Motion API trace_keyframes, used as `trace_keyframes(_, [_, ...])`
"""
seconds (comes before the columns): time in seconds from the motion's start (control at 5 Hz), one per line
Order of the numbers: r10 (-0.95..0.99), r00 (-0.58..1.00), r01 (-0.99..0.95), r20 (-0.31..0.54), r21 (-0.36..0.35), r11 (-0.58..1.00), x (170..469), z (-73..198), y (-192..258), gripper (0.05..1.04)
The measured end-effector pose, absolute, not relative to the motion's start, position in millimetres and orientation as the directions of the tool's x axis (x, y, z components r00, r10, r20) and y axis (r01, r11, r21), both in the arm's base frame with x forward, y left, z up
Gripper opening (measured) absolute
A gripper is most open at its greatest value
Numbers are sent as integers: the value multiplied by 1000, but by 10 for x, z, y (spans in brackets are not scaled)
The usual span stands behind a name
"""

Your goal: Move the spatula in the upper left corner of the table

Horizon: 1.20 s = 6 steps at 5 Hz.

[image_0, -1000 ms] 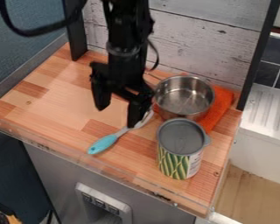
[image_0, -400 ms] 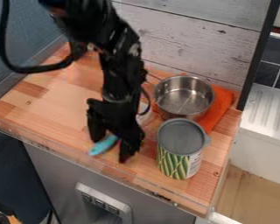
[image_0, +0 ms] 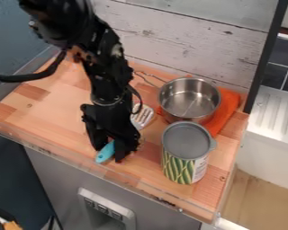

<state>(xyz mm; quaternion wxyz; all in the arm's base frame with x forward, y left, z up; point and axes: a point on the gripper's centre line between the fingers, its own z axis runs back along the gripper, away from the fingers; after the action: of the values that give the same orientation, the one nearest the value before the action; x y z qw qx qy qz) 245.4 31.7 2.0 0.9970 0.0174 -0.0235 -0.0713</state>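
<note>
The gripper (image_0: 109,152) is low at the table's front edge, left of the can, with its fingers closed around the blue handle of the spatula (image_0: 104,155). The handle's end pokes out between the fingertips, toward the front edge. Behind the gripper, the spatula's pale slotted head (image_0: 142,116) shows to the right of the wrist, left of the pot. The gripper hides the middle of the spatula.
A steel pot (image_0: 189,99) stands on an orange cloth (image_0: 228,108) at the back right. In front of it is a can with a grey lid (image_0: 187,140). A clear raised strip (image_0: 62,155) runs along the table's front edge.
The gripper has come down and forward onto the handle, and its fingers have drawn together around it. The spatula has turned slightly, its handle end shifting a little right.
</note>
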Motion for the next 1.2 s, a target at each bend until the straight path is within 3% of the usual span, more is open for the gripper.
trace_keyframes(0.2, [-145,988,143,47,38,989,2434,18,324,394])
trace_keyframes(0.4, [-138,989,136,44,40,990,2410,27,326,328])
trace_keyframes(0.8, [-46,998,42,32,103,994,2455,409,730,328])
trace_keyframes(1.0, [24,998,-29,58,93,995,2603,478,1071,328])
trace_keyframes(1.2, [35,999,-37,22,96,995,2749,320,1299,328])
